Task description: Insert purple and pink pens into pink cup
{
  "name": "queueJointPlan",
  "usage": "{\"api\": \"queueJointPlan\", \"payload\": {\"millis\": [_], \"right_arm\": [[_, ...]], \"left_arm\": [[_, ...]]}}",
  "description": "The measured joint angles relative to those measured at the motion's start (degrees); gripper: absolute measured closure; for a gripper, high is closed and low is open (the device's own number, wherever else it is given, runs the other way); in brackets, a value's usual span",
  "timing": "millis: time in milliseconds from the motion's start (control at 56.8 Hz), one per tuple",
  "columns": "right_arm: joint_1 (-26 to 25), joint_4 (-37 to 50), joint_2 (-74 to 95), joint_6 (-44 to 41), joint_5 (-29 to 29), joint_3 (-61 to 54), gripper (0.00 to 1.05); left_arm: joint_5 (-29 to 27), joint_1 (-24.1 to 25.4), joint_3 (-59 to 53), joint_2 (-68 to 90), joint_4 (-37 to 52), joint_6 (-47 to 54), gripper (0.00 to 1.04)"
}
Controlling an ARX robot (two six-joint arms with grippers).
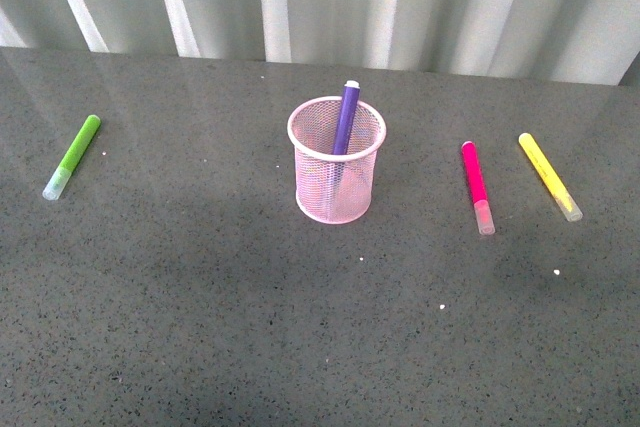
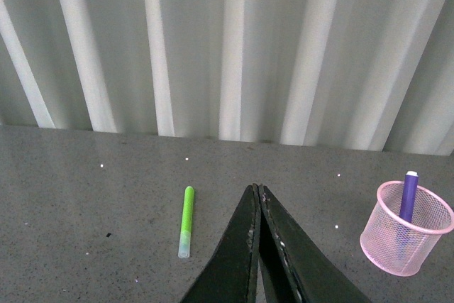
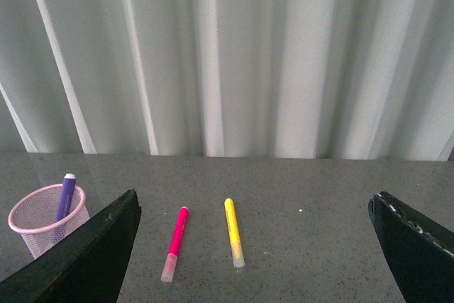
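Standing in light pink wire-mesh cup (image 1: 320,187), leaning toward far rim: dark purple marker (image 1: 345,117). Lying flat on grey table (image 1: 200,327), right of cup and apart from it: magenta-pink marker (image 1: 476,185), long axis roughly away from robot, clear cap nearest. Spread wide, empty: right gripper (image 3: 255,200). Pressed together, empty: left gripper (image 2: 257,193). Likely slips: pinching neighbouring yellow marker (image 1: 549,175) instead, or tipping cup by clipping rim.

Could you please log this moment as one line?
purple marker: in light pink wire-mesh cup | magenta-pink marker: on grey table, right of cup | left tool: shut | right tool: open
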Motion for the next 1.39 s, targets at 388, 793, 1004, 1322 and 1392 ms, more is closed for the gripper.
{"api": "queueJointPlan", "payload": {"millis": [388, 793, 1004, 1322, 1392], "right_arm": [[0.00, -0.02, 0.00, 0.00, 0.00, 0.00, 0.07], [0.00, 0.00, 0.00, 0.00, -0.02, 0.00, 0.07], [0.00, -0.02, 0.00, 0.00, 0.00, 0.00, 0.07], [-0.13, -5.73, 2.56, 1.31, 0.42, 2.12, 0.07], [-1.68, -19.96, 15.15, 2.82, 0.17, 9.14, 0.07]], "left_arm": [[0.00, 0.00, 0.00, -8.00, -7.89, 0.00, 1.01], [0.15, 0.00, 0.00, -20.83, -20.94, 0.00, 1.01], [0.13, 0.00, 0.00, -20.85, -21.16, 0.00, 0.86], [0.13, 0.00, 0.00, -20.87, -21.16, -0.02, 0.22], [0.15, 0.00, 0.00, -20.87, -21.16, 0.00, 0.08]]}}
